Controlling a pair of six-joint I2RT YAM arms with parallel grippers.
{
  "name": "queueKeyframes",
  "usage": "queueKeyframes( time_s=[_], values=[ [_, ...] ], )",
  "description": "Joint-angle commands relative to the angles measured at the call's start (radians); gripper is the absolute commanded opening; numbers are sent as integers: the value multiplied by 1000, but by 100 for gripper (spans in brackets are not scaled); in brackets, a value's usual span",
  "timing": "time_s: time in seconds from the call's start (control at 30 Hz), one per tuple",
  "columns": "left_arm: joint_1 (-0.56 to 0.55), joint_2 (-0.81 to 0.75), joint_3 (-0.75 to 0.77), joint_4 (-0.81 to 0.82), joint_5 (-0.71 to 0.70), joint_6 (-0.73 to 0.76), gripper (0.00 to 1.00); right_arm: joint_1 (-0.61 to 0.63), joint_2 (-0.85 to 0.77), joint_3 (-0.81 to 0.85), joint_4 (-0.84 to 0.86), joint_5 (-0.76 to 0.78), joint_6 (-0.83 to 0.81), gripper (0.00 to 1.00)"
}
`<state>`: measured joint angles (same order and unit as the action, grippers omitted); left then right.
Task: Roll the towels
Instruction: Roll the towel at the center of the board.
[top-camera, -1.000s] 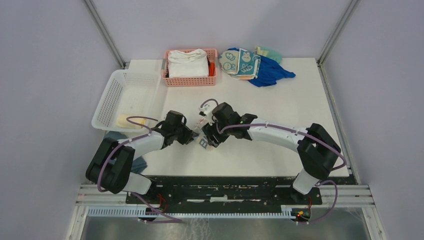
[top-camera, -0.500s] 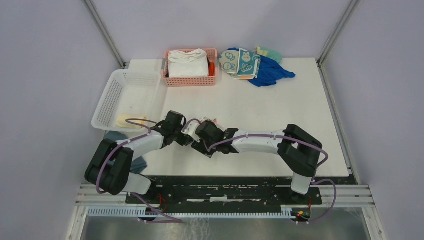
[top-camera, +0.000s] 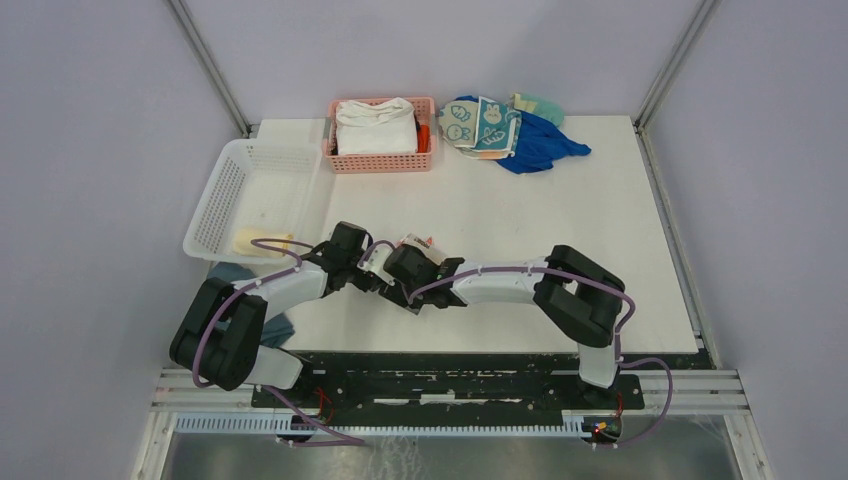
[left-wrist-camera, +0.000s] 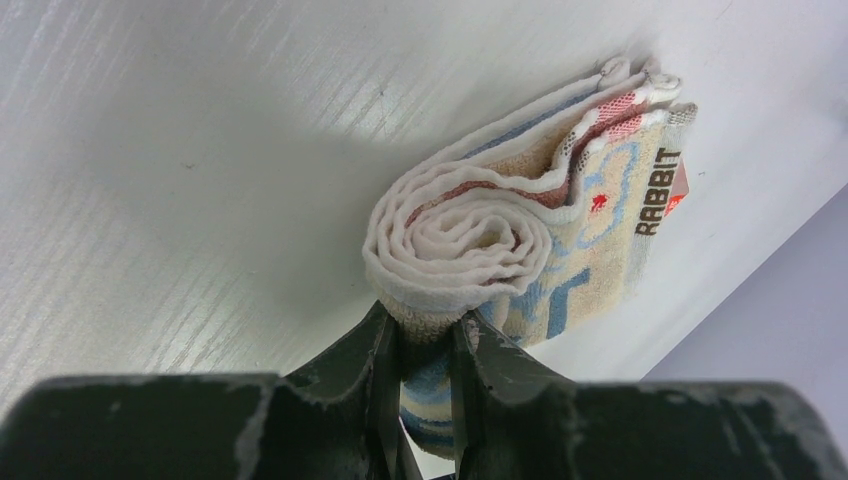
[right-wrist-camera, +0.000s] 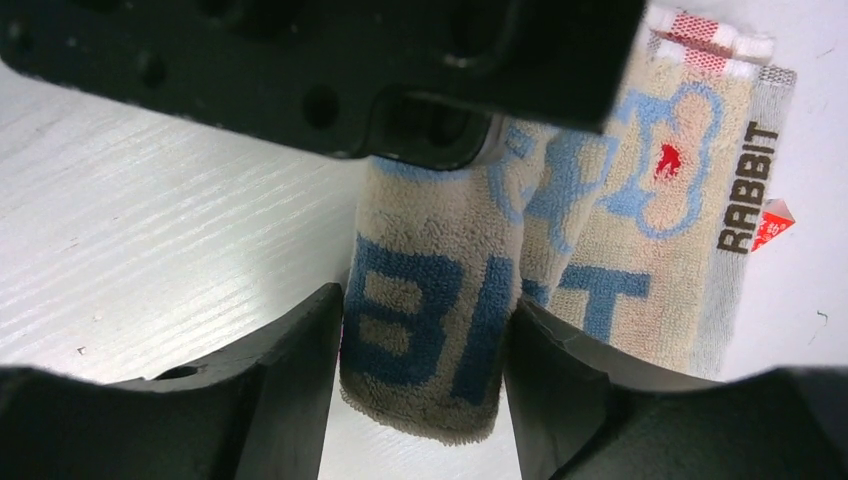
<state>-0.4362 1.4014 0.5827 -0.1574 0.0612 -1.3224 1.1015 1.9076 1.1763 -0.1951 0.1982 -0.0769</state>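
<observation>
RABBIT towel (left-wrist-camera: 480, 240): beige w/ blue & dark lettering, seen part-rolled. A tight white spiral shows at one end, and the flat tail w/ red tag is laid on the counter (top-camera: 560, 210), nr front edge, left of centre. The roll's end is pinched by the left end effector (left-wrist-camera: 424, 335), clenched on it. The roll body is straddled by the open right end effector (right-wrist-camera: 425, 350) from the opp. side. Both arms are held low, forearms angled inward, wrists close together at the towel.
</observation>
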Motion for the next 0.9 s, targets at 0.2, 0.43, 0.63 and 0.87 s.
queueKeyframes(
  time_s=[0.2, 0.43, 0.63, 0.87],
  values=[
    [-7, 0, -14, -36, -3, -41, 11, 4, -206, -14, -6, -27, 12, 68],
    [-7, 3, -13, -35, -2, -41, 11, 4, -191, -40, 13, -78, 15, 61],
    [-6, 4, -14, -34, -1, -41, 11, 3, -104, -43, 11, -75, 11, 55],
    [-6, 7, -17, -22, 5, -43, 11, 4, 10, -26, -10, -66, 3, 57]
  ],
)
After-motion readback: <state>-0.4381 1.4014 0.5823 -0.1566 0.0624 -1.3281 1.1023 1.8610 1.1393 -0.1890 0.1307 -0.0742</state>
